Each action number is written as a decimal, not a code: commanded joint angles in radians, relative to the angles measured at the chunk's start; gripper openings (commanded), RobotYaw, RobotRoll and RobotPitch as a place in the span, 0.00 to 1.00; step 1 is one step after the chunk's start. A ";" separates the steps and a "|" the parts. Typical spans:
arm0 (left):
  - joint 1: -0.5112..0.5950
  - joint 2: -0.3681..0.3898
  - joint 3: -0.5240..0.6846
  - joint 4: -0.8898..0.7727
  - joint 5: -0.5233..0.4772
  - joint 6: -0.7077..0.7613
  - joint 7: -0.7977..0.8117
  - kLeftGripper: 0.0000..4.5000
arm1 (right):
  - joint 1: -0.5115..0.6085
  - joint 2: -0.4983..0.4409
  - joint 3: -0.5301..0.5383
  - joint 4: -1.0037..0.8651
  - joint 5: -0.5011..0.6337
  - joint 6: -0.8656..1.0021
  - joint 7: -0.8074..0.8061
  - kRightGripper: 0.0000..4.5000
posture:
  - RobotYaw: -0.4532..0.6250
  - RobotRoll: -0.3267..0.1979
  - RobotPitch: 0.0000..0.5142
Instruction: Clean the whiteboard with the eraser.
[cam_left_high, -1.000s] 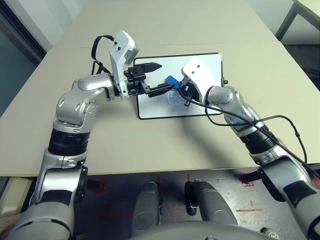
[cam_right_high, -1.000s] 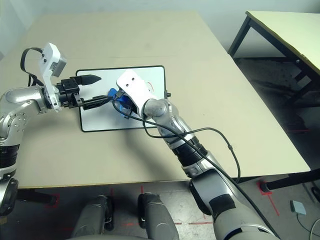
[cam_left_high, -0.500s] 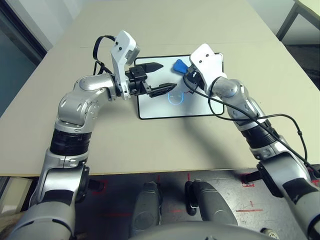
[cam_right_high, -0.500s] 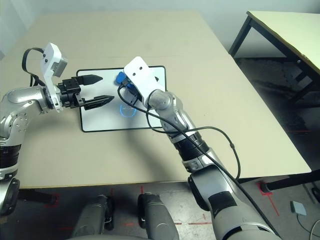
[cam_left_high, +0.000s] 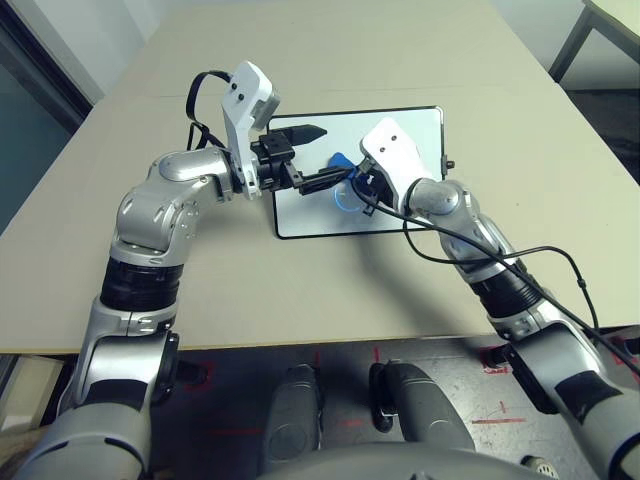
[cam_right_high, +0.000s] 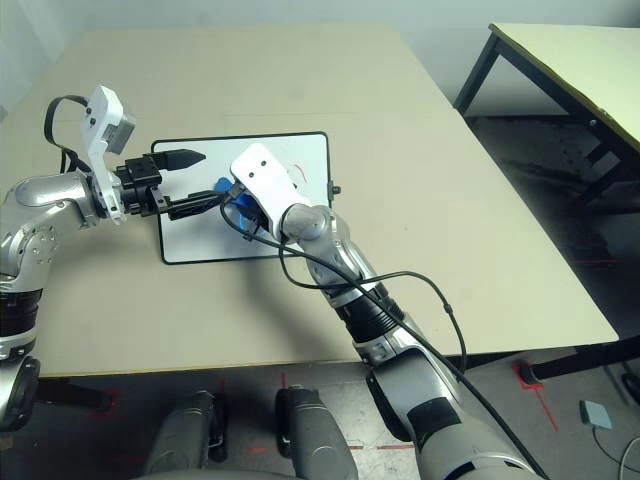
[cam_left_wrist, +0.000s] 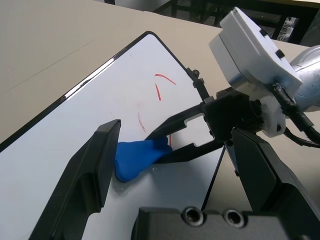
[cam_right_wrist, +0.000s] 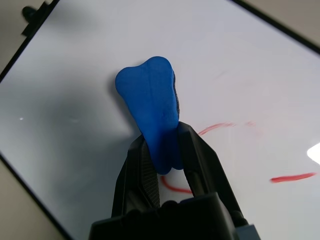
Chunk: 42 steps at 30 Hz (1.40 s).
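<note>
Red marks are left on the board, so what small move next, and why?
Probably slide the eraser, pinched in the right gripper, across the whiteboard toward the red strokes, which lie beside it uncleaned.

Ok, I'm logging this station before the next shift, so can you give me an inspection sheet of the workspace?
Surface: beige table, bare around the board.
Job's things: whiteboard flat on the table, red marks left; blue eraser on the board.
Clutter: nothing seen.
Grippers: right pincer shut on the eraser; left pincer open above the board's left end, holding nothing.
Cables: black cable loops off the right forearm; another at the left wrist.
Surroundings: second table at right; red floor marks.
</note>
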 joint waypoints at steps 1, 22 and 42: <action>-0.002 -0.002 -0.008 -0.008 0.002 -0.006 0.002 1.00 | -0.027 -0.018 -0.056 0.087 -0.021 0.018 -0.060 0.17 | 0.44 0.62 0.26; -0.001 -0.003 -0.004 -0.001 0.002 -0.013 0.001 1.00 | 0.086 0.006 -0.002 0.017 -0.011 0.091 -0.024 0.17 | 0.44 0.62 0.28; -0.008 -0.010 -0.016 -0.003 0.003 -0.007 -0.004 1.00 | -0.015 -0.054 -0.141 0.068 -0.001 0.108 -0.093 0.17 | 0.43 0.62 0.27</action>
